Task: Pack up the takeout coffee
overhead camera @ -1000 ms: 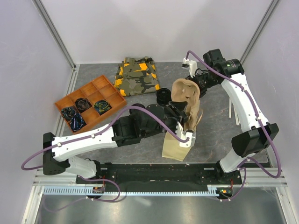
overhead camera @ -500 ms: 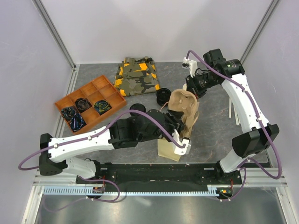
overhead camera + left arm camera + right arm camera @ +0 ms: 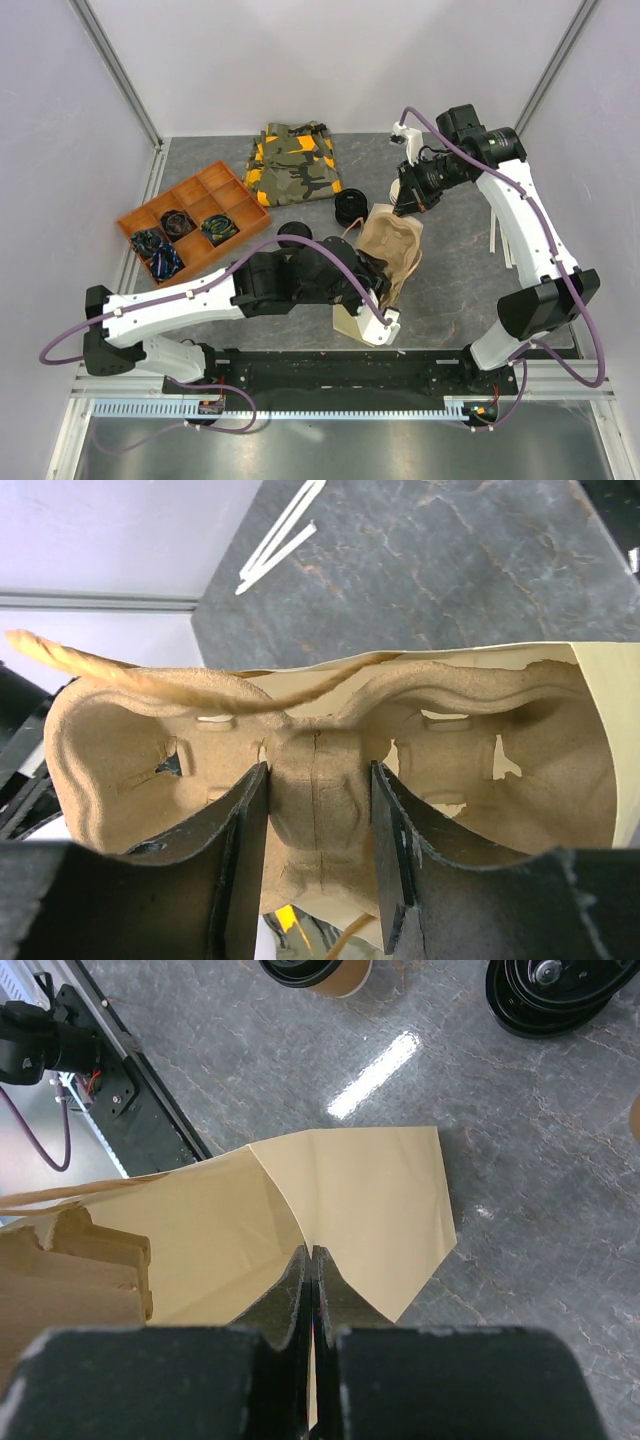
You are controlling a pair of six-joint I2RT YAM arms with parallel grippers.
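Top view of a grey table (image 3: 460, 270) with two robot arms meeting over a paper bag (image 3: 358, 322) near the middle. The bag's mouth points toward one o'clock. A moulded pulp carrier (image 3: 392, 240) sticks out of that mouth, partly inside and not yet seated.

In the left wrist view, the left claw (image 3: 318, 775) is half open and grips the carrier's raised centre ridge, one finger pressed on each side. In the right wrist view, the right claw (image 3: 312, 1255) is pinched tight on the thin wall of the bag at its rim, holding the mouth open.

The coffee (image 3: 320, 972), a brown cup with a black lid, stands upright on the table at about ten o'clock from the bag, apart from it. Neither claw touches it.

We judge the task to be around its middle. The bag is open and the carrier is going in. What is left is pushing the carrier down, freeing a claw, lifting the coffee and setting it into a cup slot in the bag.
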